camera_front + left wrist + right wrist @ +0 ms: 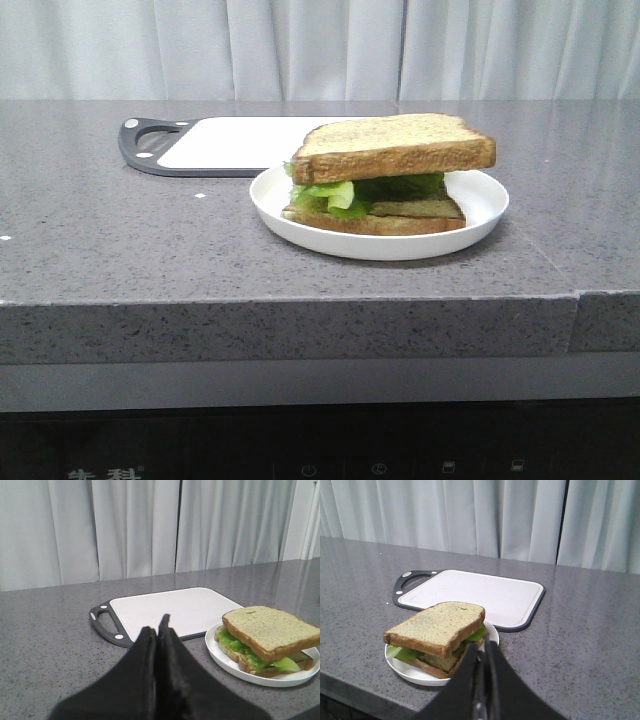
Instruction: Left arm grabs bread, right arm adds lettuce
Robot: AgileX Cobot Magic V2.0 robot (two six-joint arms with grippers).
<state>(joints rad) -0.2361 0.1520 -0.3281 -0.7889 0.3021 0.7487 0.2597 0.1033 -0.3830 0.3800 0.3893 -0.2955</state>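
sandwich looks done, but thick bread (pixel 395 146) sits tilted on lettuce (pixel 345 192) in plate (pixel 480 215), may slide off; left gripper (pixel 157 632) & right gripper (pixel 482 652) both closed, holding nothing.

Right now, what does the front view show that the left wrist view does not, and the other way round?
Only the front view shows the black panel below the counter's front edge. Only the left wrist view shows the left hand, fingers together, holding nothing. Both show the bread topping the sandwich on the white plate, with the cutting board behind.
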